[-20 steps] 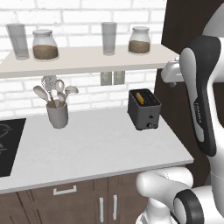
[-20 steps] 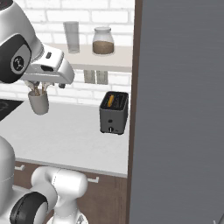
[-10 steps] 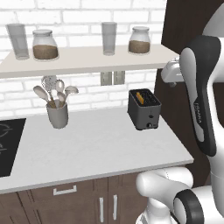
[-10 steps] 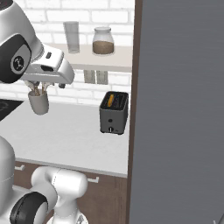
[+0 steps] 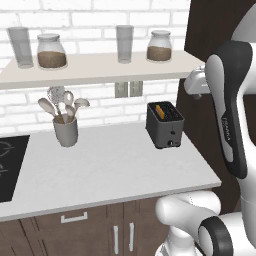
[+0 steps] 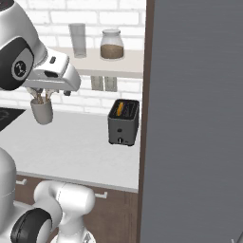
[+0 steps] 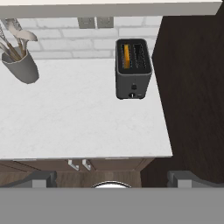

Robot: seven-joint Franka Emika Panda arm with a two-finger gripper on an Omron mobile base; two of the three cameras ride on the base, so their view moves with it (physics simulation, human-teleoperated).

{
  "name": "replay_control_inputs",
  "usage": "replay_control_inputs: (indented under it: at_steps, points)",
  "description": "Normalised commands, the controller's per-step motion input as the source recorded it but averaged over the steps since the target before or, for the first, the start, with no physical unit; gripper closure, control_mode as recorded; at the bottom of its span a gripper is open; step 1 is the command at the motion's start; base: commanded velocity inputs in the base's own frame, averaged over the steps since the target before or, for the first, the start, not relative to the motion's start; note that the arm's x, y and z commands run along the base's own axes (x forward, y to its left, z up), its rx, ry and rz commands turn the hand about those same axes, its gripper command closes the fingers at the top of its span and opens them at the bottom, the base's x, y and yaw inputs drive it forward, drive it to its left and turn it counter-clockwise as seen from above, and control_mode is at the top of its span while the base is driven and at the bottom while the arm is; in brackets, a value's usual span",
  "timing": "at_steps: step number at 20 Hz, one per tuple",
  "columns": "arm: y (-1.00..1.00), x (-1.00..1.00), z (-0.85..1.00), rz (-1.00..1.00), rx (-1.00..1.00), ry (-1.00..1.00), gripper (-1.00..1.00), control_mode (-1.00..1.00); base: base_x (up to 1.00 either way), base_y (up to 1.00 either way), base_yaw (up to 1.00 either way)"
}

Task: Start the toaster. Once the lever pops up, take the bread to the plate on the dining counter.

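The dark grey toaster (image 5: pixel 165 126) (image 6: pixel 124 123) (image 7: pixel 133 76) stands at the right end of the white worktop, close to the brick wall. A golden slice of bread (image 5: pixel 159 110) (image 6: pixel 120 108) (image 7: pixel 126 55) sits in its left slot, with the other slot empty. My gripper (image 7: pixel 113 180) is open, its two fingertips (image 7: pixel 40 179) spread wide with nothing between them. It hangs high above the worktop's front edge, well short of the toaster. The white hand (image 5: pixel 196 85) (image 6: pixel 57 76) is at shelf height. The plate and the dining counter are out of view.
A grey utensil cup (image 5: pixel 66 131) (image 7: pixel 22 65) with spoons stands left of the toaster. A shelf (image 5: pixel 100 67) above holds jars and glasses. A tall dark panel (image 6: pixel 194 118) (image 7: pixel 192 87) rises right beside the toaster. A black cooktop (image 5: pixel 10 165) lies far left.
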Motion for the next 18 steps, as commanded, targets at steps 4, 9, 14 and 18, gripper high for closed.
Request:
replay_control_inputs:
  at_steps: [4, 9, 14, 18]
  points:
    - [0.00, 0.00, 0.00, 0.00, 0.00, 0.00, -1.00, -1.00, 0.00, 0.00, 0.00]
    - [0.00, 0.00, 0.00, 0.00, 0.00, 0.00, -1.00, -1.00, 0.00, 0.00, 0.00]
    - [0.00, 0.00, 0.00, 0.00, 0.00, 0.00, -1.00, -1.00, 0.00, 0.00, 0.00]
    - [0.00, -0.01, 0.00, 0.00, 0.00, 0.00, -1.00, -1.00, 0.00, 0.00, 0.00]
